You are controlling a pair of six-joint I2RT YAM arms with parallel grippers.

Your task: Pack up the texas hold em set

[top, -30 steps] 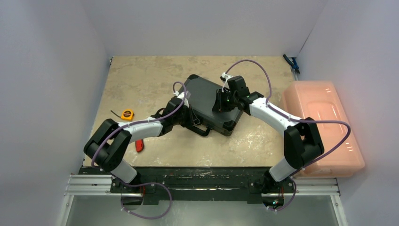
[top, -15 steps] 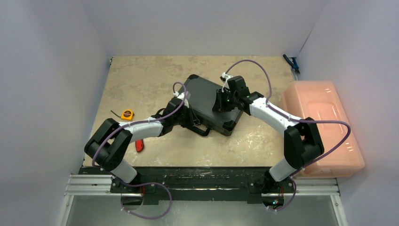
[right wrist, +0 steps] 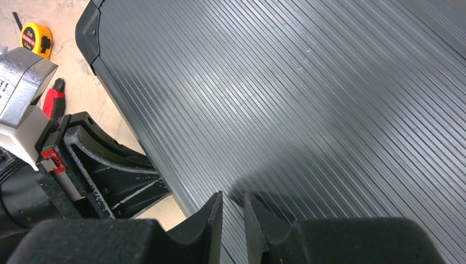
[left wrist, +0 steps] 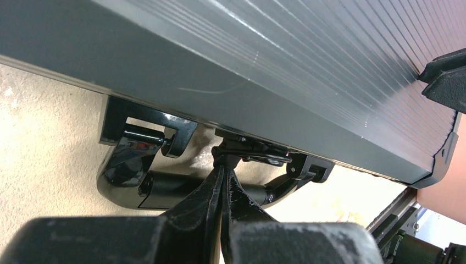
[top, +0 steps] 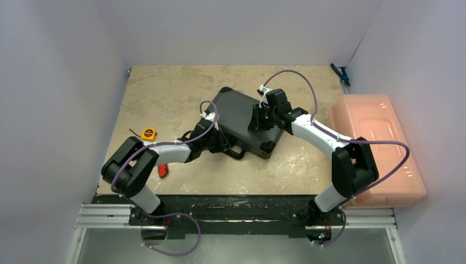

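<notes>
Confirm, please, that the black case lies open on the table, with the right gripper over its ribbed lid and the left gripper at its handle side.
Not quite: the black case is closed, not open, as the top external view shows. The right gripper and left gripper are where you say.

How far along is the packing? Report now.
Done: the black ribbed hard briefcase lies closed. In hand: the right hand rests its tips on the lid; the shut left hand is at the front latch by the black handle. Left: fastening latches, whose state I cannot tell.
</notes>
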